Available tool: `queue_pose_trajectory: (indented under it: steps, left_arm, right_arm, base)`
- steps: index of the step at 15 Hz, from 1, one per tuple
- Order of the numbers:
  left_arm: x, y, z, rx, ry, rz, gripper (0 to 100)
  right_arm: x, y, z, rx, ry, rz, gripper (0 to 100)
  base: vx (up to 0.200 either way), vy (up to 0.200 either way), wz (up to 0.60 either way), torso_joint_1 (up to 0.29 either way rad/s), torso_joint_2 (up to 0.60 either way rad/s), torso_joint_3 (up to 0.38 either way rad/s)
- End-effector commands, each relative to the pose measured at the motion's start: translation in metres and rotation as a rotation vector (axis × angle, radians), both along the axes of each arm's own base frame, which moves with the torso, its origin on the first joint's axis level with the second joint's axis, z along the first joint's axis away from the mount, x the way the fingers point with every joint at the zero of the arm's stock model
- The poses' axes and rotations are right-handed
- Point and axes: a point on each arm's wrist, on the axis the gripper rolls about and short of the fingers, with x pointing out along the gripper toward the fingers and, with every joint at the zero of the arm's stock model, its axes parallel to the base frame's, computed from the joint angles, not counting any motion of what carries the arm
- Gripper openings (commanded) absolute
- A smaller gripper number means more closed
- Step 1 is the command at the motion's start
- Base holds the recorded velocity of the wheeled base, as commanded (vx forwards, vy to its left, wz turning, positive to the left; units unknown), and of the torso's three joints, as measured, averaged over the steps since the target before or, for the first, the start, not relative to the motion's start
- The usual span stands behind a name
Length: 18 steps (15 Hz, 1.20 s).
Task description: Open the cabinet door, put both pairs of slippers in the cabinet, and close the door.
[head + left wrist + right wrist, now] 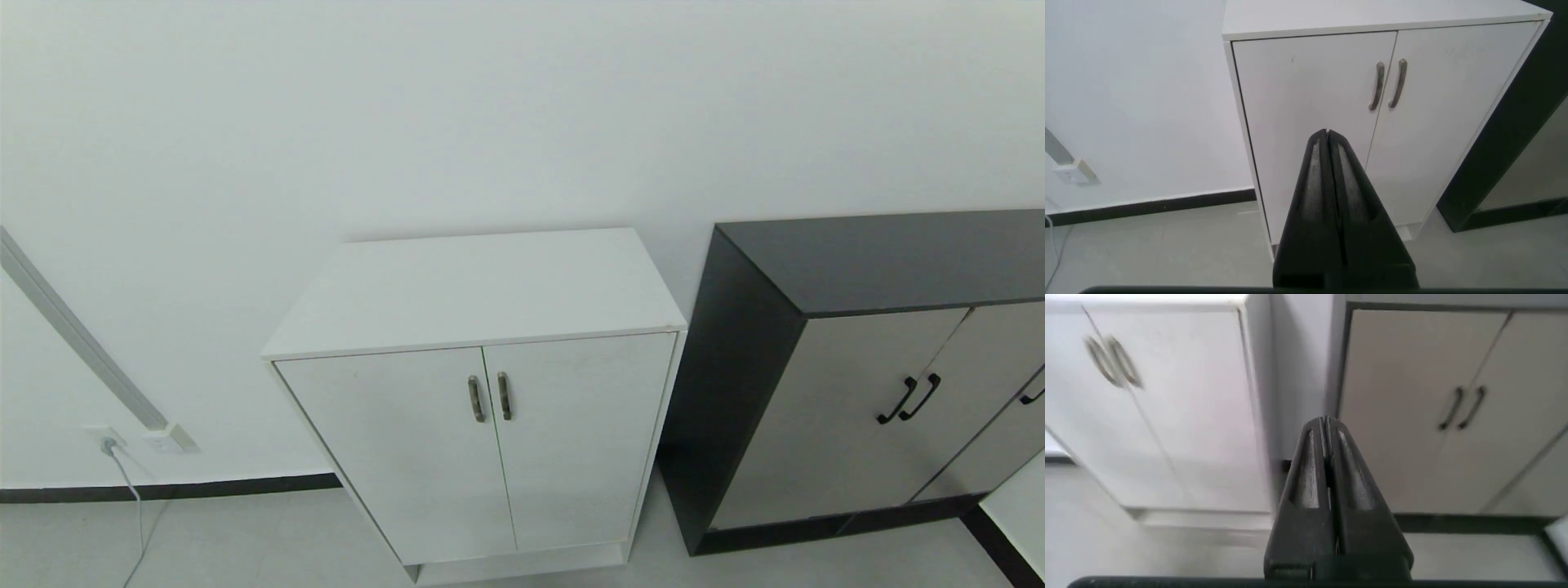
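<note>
A white two-door cabinet (482, 392) stands against the wall with both doors closed. Two metal bar handles (490, 398) sit side by side at the middle seam. In the left wrist view my left gripper (1327, 135) is shut and empty, held some way in front of the white cabinet (1372, 106) below its handles (1387, 85). My right gripper (1327, 422) is also shut and empty, held in front of the gap between the white cabinet (1167, 400) and the dark one.
A dark cabinet (849, 367) with light doors and black handles (909, 398) stands right beside the white one. A wall socket with a cable (110, 445) is low on the wall to the left. Grey floor (204, 539) runs in front.
</note>
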Motion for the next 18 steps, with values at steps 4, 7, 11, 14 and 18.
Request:
queue_pose_trajectory:
  steps: [4, 7, 11, 14, 18]
  left_arm:
    - [0.0001, 0.0000, 0.0000, 0.000, 0.001, 0.000, 0]
    - [0.0001, 0.0000, 0.0000, 0.000, 0.001, 0.000, 0]
    - [0.0001, 0.0000, 0.0000, 0.000, 0.001, -0.002, 0]
    - [0.0001, 0.0000, 0.0000, 0.000, 0.001, -0.002, 0]
    - [0.0001, 0.0000, 0.0000, 0.000, 0.001, -0.002, 0]
  right_arm:
    - [0.0004, -0.0003, -0.0020, 0.073, 0.013, -0.014, 0]
    - [0.0004, -0.0003, -0.0020, 0.080, 0.014, -0.016, 0]
    - [0.0004, -0.0003, -0.0020, 0.076, 0.014, -0.016, 0]
    - [0.0004, -0.0003, -0.0020, 0.074, 0.013, -0.016, 0]
    - [0.0004, -0.0003, -0.0020, 0.074, 0.013, -0.016, 0]
  base:
    - [0.000, 0.000, 0.00, 0.000, 0.00, 0.000]
    - [0.000, 0.000, 0.00, 0.000, 0.00, 0.000]
    - [0.000, 0.000, 0.00, 0.000, 0.00, 0.000]
    - [0.000, 0.000, 0.00, 0.000, 0.00, 0.000]
    - [0.000, 0.000, 0.00, 0.000, 0.00, 0.000]
